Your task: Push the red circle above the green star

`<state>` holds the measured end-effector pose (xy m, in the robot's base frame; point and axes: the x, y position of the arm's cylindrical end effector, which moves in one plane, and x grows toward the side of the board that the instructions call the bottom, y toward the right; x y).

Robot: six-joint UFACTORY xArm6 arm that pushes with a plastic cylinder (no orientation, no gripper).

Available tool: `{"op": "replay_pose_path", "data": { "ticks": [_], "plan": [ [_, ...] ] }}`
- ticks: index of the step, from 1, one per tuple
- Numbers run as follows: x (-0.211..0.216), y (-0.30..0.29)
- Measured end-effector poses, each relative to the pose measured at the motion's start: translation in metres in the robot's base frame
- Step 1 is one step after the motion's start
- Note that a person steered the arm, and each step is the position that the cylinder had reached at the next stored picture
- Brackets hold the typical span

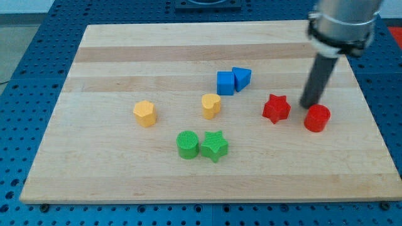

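Observation:
The red circle [317,118] lies at the view's right on the wooden board. The green star [214,145] lies lower, near the middle, touching a green circle [187,144] on its left. My tip [309,104] stands just above and slightly left of the red circle, very close to its upper edge. A red star [276,108] sits left of my tip and the red circle.
A blue square [225,83] and a blue triangle [241,78] touch each other above the middle. A yellow heart [211,105] lies above the green blocks. A yellow hexagon [144,113] lies at the left. The board's right edge [375,119] is near the red circle.

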<state>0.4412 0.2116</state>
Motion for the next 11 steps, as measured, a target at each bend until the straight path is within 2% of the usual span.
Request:
{"op": "replay_pose_path", "data": {
  "ticks": [1,2,4,7,8,11],
  "plan": [
    [-0.003,0.062],
    [0.023,0.051],
    [0.057,-0.072],
    [0.057,-0.085],
    [0.06,-0.071],
    [0.067,-0.101]
  ]
}}
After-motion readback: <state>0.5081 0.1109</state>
